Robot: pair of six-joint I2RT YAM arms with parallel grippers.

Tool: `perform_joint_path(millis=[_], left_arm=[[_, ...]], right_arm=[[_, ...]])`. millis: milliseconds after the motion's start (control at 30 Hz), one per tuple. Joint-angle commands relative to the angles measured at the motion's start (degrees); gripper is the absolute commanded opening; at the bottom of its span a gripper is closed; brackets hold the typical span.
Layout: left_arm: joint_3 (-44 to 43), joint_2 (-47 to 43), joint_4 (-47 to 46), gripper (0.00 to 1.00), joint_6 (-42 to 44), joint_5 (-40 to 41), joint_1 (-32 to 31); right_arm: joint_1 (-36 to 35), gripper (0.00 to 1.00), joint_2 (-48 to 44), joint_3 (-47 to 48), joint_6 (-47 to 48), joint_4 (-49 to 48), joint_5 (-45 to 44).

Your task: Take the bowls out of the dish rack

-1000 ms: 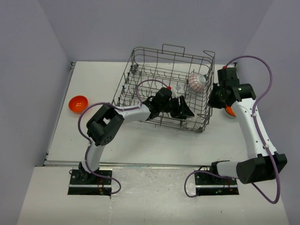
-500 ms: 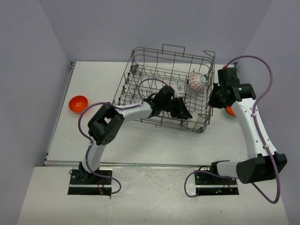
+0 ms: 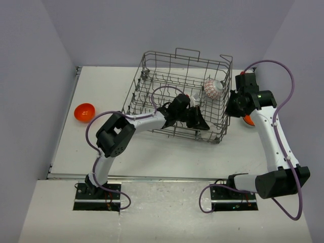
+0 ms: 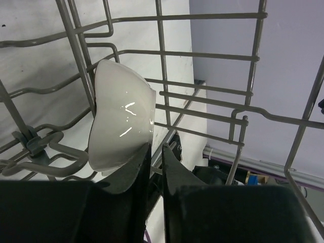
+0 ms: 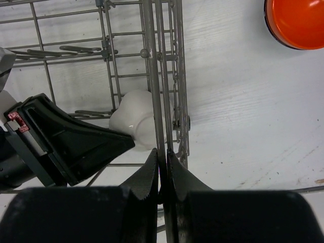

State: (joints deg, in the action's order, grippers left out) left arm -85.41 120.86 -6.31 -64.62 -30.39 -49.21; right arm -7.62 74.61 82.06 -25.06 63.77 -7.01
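The grey wire dish rack [image 3: 162, 53] stands at mid table. My left gripper [image 3: 201, 124] reaches into its near right corner. There a plain white bowl [image 4: 121, 121] leans on a tine. In the left wrist view the jaws [image 4: 154, 146] stand almost together; the left finger lies against the bowl and nothing white shows in the slit. My right gripper [image 5: 161, 152] is shut on the top rail of the rack's right wall [image 5: 161, 76], the white bowl [image 5: 134, 121] just inside. A white bowl with red pattern [image 3: 213, 88] sits at the rack's far right.
One orange bowl [image 3: 84, 112] lies on the table left of the rack. Another orange bowl [image 5: 296, 23] lies right of the rack, partly hidden behind my right arm in the top view. Grey walls close in the table on three sides.
The left gripper's fingers have drawn together inside the rack and shifted slightly toward the white bowl. The right arm and the rack have not moved.
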Motion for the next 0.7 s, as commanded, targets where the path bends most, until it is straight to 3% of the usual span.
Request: perform_joint_path(millis=[0, 33, 267, 400, 667], left_arm=[[-2.1, -2.0, 2.1, 0.17, 2.7, 3.1, 0.8], [-3.0, -3.0, 5.0, 0.23, 5.0, 4.5, 0.8], [-9.3, -9.0, 17.7, 0.35, 17.6, 21.0, 1.0], [-17.6, -9.6, 24.1, 0.55, 24.7, 27.7, 2.3], [-47.6, 8.3, 32.7, 0.67, 24.7, 17.0, 11.8]], right_arm=[[-0.6, 0.00, -1.2, 2.6, -1.7, -3.3, 2.2], [-0.6, 0.00, -1.2, 2.4, -1.6, -3.4, 2.1], [-0.6, 0.00, -1.8, 2.3, -2.0, -3.6, 0.9], [-0.6, 0.00, -1.7, 2.8, -2.1, -3.8, 1.4], [-0.6, 0.00, -1.4, 2.5, -2.5, -4.0, 2.6]])
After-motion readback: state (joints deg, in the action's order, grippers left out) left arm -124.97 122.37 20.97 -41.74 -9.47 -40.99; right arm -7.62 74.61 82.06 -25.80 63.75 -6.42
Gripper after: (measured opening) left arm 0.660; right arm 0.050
